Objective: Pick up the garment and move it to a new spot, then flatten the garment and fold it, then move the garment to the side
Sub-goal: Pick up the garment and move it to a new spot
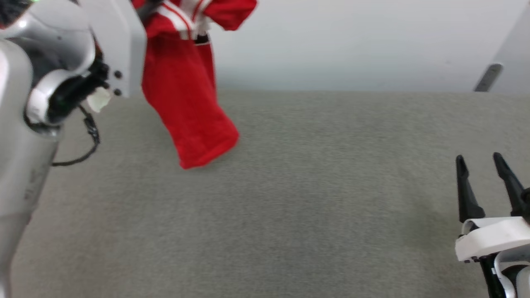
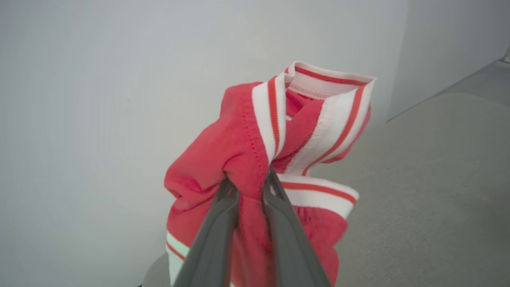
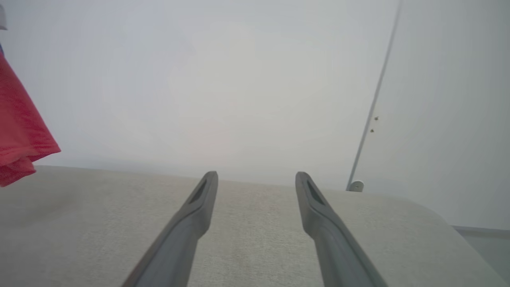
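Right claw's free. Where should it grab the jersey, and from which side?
Best bet: take the bottom hem, its right-hand corner, coming in from the robot's right. The jersey hangs in a narrow bunch from the left claw, pinched near the striped trim, so the low end is loose. The right claw is open on that side.

Silver-white arm (image 1: 20, 186), looped black cable (image 1: 92, 138), two screws (image 1: 118, 75)

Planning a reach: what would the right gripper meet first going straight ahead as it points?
Probably nothing near: the right gripper points over the grey surface toward the pale wall; depth is unclear.
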Controlling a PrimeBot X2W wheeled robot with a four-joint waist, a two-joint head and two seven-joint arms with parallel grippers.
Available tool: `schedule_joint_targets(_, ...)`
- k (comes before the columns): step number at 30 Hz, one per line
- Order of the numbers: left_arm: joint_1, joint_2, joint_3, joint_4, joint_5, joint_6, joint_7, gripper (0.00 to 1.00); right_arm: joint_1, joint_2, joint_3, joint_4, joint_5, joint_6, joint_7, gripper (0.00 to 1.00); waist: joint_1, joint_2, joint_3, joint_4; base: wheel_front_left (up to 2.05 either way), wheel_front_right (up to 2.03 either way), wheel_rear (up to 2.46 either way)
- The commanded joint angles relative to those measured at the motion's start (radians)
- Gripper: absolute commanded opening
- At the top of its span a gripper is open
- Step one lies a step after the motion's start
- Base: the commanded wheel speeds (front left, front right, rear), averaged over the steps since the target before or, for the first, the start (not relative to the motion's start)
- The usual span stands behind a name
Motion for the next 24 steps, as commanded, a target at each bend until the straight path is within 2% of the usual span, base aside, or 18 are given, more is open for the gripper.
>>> schedule_joint_targets(1,0.010,-0.012,-0.004,-0.017,-0.008,0.010,0.004,0.00,0.002,-0.003,-0.014,-0.004,-0.007,-0.001,0.002,1.00,0.0000,0.0000,0.018,-0.084,0.00,0.00,0.00)
schedule_joint_targets(12,0.071,-0.111,-0.087,-0.123,-0.002,0.058,0.019,0.00,0.022,0.027,-0.095,-0.001,-0.006,-0.001,-0.017,1.00,0.0000,0.0000,0.088,-0.196,0.00,0.00,0.00)
schedule_joint_targets(19,0.173,-0.132,-0.144,-0.154,-0.016,0.083,0.038,0.00,0.025,0.051,-0.085,0.025,-0.001,-0.001,-0.037,1.00,0.0000,0.0000,0.116,-0.220,0.00,0.00,0.00)
schedule_joint_targets(24,0.272,-0.145,-0.182,-0.129,-0.037,0.081,0.023,0.00,0.007,0.064,-0.063,0.060,0.004,-0.001,-0.053,1.00,0.0000,0.0000,0.121,-0.233,0.00,0.00,0.00)
